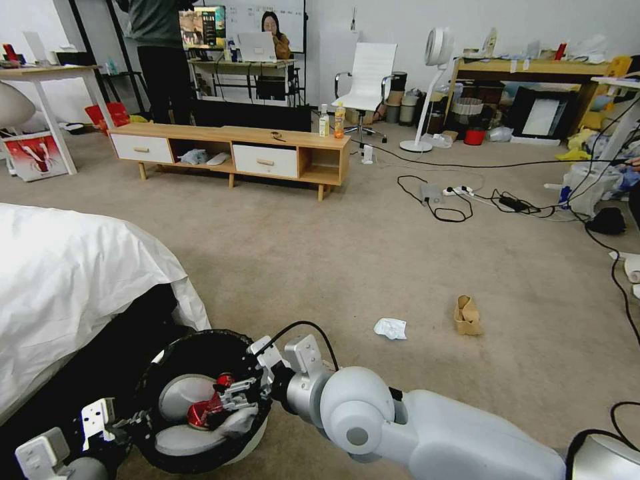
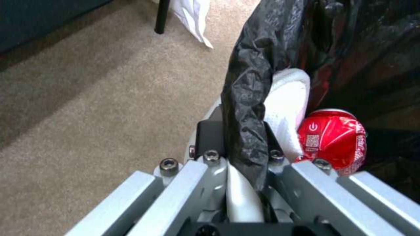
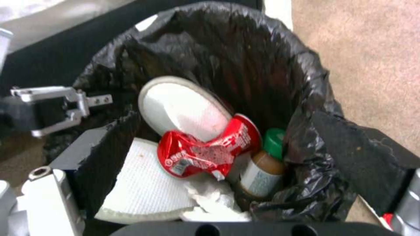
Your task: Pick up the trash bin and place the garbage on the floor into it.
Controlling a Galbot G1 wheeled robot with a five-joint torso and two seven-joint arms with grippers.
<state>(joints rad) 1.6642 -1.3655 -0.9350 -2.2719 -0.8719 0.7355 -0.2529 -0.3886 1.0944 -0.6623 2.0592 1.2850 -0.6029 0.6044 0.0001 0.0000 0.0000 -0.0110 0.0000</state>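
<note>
While the left gripper (image 2: 245, 170) is pinching the bin's (image 1: 175, 460) rim, the right gripper (image 1: 230, 400) is hanging spread above it. Inside, a crushed red can (image 3: 205, 149) is lying on white slippers (image 3: 181, 106).

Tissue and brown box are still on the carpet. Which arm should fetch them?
Right, probably. The left gripper is clamped on the trash bin rim, holding it. The right gripper hangs open over the bin, carrying nothing, and the tissue and brown box lie on its side.
</note>
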